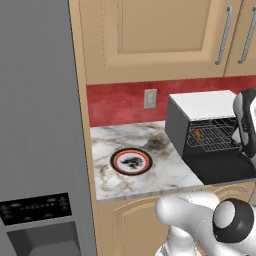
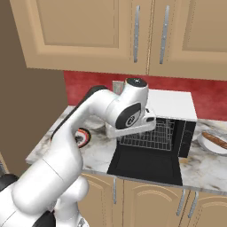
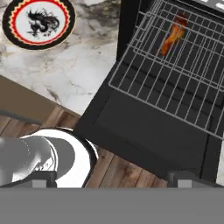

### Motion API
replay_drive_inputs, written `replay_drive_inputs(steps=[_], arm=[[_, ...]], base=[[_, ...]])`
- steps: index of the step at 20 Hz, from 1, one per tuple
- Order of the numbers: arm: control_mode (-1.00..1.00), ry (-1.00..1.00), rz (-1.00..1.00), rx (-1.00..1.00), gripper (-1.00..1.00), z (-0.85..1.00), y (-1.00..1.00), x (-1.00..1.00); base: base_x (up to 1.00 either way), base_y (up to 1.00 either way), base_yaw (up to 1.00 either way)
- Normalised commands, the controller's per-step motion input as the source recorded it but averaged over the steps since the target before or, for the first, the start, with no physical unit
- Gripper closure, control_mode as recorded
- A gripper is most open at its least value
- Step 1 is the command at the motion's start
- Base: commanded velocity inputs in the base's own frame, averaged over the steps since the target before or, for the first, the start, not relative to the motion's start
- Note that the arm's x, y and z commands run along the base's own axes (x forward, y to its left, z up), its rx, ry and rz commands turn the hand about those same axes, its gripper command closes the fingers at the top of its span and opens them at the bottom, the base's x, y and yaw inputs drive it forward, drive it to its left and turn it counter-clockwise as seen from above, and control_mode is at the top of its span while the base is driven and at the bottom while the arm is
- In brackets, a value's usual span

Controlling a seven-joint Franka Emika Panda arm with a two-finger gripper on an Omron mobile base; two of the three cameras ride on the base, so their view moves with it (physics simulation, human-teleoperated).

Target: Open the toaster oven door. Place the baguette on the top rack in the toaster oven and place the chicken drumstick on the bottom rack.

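Gripper (image 3: 111,177) jaws spread wide, empty, above toaster oven door (image 3: 148,131)

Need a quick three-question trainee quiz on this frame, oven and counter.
1. True or false: the toaster oven door is shut.
2. What lies on the dragon-patterned plate? A) a loaf B) a piece of meat C) nothing
3. Fill in: the orange-brown food piece sits inside the toaster oven on a ____.

Key: 1) False, it is folded down flat. 2) C. 3) wire rack.
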Motion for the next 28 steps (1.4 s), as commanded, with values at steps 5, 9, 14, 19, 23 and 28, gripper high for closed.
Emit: replay_drive_inputs(steps=[5,9,14,19,23,28], arm=[[-1.0,0.0,-0.37,0.0,-1.0,-0.09,0.97,-0.48],[-1.0,0.0,-0.26,0.0,-1.0,-0.24,0.74,-0.23],[-1.0,0.0,-0.04,0.0,-1.0,-0.07,0.13,0.0],[-1.0,0.0,0.0,0.0,-1.0,0.0,0.0,0.0],[-1.0,0.0,0.0,0.0,-1.0,0.0,0.0,0.0],[-1.0,0.0,0.0,0.0,-1.0,0.0,0.0,0.0]], base=[[0.0,0.0,0.0],[0.0,0.0,0.0],[0.0,0.0,0.0],[0.0,0.0,0.0],[0.0,0.0,0.0],[0.0,0.0,0.0]])
